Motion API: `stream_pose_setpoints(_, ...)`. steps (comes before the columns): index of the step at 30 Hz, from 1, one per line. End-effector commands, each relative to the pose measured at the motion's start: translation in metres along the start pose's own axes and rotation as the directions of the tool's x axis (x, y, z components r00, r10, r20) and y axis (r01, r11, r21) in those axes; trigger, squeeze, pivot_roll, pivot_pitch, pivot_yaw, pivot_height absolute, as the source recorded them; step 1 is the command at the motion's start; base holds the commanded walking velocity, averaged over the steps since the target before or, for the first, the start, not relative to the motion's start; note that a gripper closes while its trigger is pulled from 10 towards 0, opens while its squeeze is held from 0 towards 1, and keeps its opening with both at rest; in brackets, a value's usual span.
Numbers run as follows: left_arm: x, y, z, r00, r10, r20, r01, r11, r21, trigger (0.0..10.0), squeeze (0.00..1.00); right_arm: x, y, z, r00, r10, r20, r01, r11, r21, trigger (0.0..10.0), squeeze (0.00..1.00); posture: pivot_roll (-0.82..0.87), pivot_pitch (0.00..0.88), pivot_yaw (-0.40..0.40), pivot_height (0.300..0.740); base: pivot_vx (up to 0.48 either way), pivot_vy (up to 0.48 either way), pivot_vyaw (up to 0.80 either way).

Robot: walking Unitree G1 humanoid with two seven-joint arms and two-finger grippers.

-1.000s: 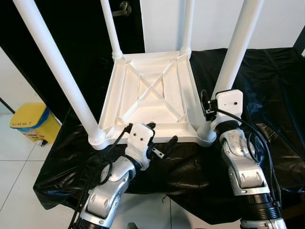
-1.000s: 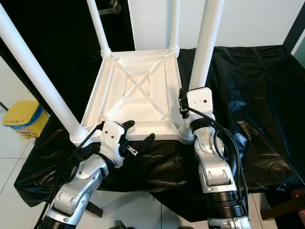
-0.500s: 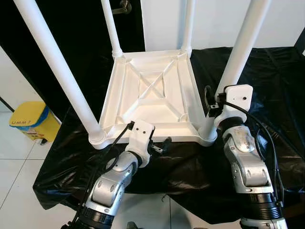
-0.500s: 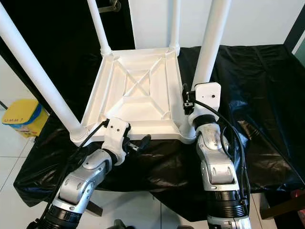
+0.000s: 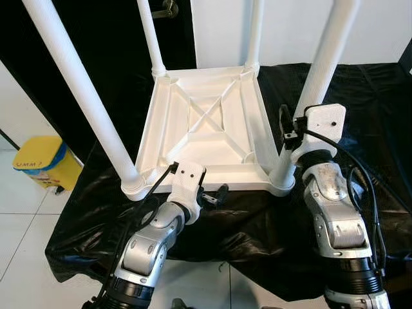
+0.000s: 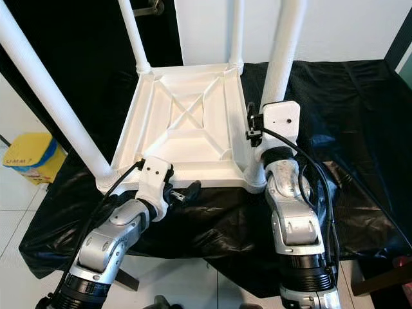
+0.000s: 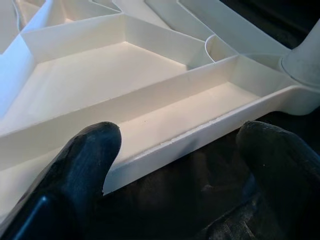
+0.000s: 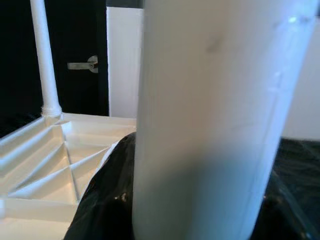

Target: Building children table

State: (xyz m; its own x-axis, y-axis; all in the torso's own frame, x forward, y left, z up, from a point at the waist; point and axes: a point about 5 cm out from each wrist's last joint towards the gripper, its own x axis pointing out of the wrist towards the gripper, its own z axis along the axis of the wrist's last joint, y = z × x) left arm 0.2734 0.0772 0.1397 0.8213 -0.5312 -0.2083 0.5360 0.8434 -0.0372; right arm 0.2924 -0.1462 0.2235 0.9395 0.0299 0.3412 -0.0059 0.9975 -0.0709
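Left gripper (image 5: 209, 195): sits at 6 o'clock of the upturned tabletop (image 5: 206, 125), at the near rim. Fingers spread apart; in the left wrist view one finger (image 7: 85, 160) lies against the rim's outer edge, the other finger (image 7: 280, 165) stands off over the black sheet (image 5: 360, 103). Not clamped on anything that I can see.

Right gripper: wrist housing pressed close to the near-right leg (image 5: 322, 84), at about 4 o'clock of the tabletop. Right wrist view shows the leg (image 8: 210, 115) very close, broad and white. Fingers show beside the housing, closed around the leg and gripping it.

Table: white plastic, lying upside down on the black sheet, ribbed underside with an X brace facing up. Four legs stand upright in the corner sockets: near-left leg (image 5: 84, 96), far-left leg (image 5: 149, 38), far-right leg (image 5: 254, 32), near-right.

Progress, as a judgement: all four legs look seated, so assembly seems nearly done. Likely left: firm up the near-right leg, then turn the table onto its feet.

Also noted: yellow bin (image 5: 38, 164) on the floor at 9 o'clock; door handle (image 5: 168, 9) at 12.
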Motion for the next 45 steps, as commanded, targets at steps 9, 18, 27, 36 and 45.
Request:
stream_pose_setpoints(9,-0.002,0.024,0.001,0.964,0.234,-0.129,-0.249,0.962,-0.112,10.0,0.0,0.004,-0.017,-0.008,0.987,-0.097,-0.127,0.138,0.918,0.37,10.0,0.0,-0.13,0.063,0.029,0.74,0.0,0.0,0.0)
stream_pose_setpoints(18,-0.012,0.009,-0.011,0.955,0.173,-0.24,-0.212,0.966,-0.148,10.0,0.0,-0.007,-0.039,-0.012,0.971,-0.171,-0.168,0.236,0.802,0.548,10.0,0.0,-0.13,0.081,0.037,0.74,0.0,0.0,0.0)
stream_pose_setpoints(27,-0.017,-0.003,0.005,0.978,0.022,-0.206,-0.053,0.987,-0.15,10.0,0.0,-0.02,-0.059,-0.017,0.957,-0.213,-0.194,0.287,0.761,0.581,10.0,0.0,-0.16,0.095,0.059,0.74,0.0,0.0,0.0)
stream_pose_setpoints(36,-0.057,-0.015,-0.003,0.936,-0.256,-0.242,0.284,0.955,0.086,10.0,0.0,-0.018,-0.046,-0.012,0.974,-0.158,-0.165,0.226,0.77,0.597,10.0,0.0,-0.14,0.099,0.043,0.74,0.0,0.0,0.0)
stream_pose_setpoints(45,-0.095,-0.003,-0.013,0.873,-0.326,-0.363,0.372,0.926,0.063,10.0,0.0,-0.02,-0.052,-0.018,0.967,-0.176,-0.183,0.254,0.67,0.698,10.0,0.0,-0.11,0.094,0.022,0.74,0.0,0.0,0.0)
